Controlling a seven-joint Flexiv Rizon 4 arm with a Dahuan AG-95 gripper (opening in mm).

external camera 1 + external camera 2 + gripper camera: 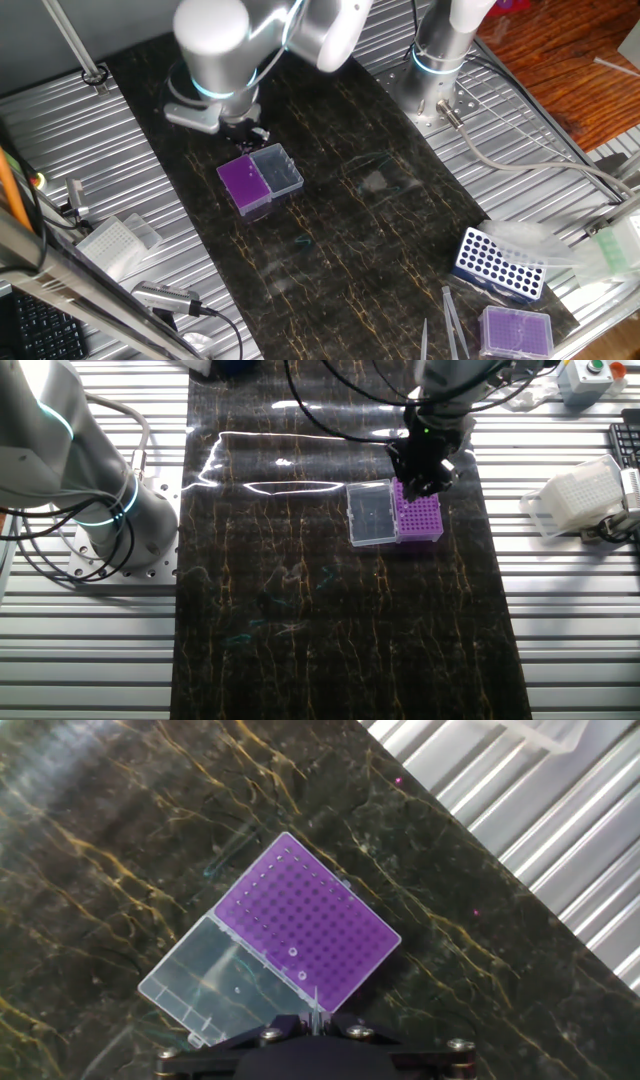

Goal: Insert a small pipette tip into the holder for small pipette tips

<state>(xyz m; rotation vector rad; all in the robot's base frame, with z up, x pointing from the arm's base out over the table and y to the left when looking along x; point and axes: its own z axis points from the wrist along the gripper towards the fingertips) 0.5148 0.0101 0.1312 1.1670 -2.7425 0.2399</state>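
The holder for small pipette tips is a deep-purple box (243, 183) with a finely gridded top and a clear lid flap (277, 170) lying open beside it on the dark mat. It also shows in the other fixed view (420, 518) and in the hand view (310, 925). My gripper (245, 135) hangs just above the box's far edge, also seen in the other fixed view (425, 480). In the hand view the gripper (315, 1020) is shut on the small pipette tip (315, 1005), a thin clear cone that points down at the box's near edge.
A blue rack with a white top and dark holes (500, 265), a paler purple box (515, 330) and grey pointed sticks (452, 320) lie at the mat's near right corner. A white tip box (580, 495) sits on the ribbed table. A second arm's base (90, 490) stands beside the mat.
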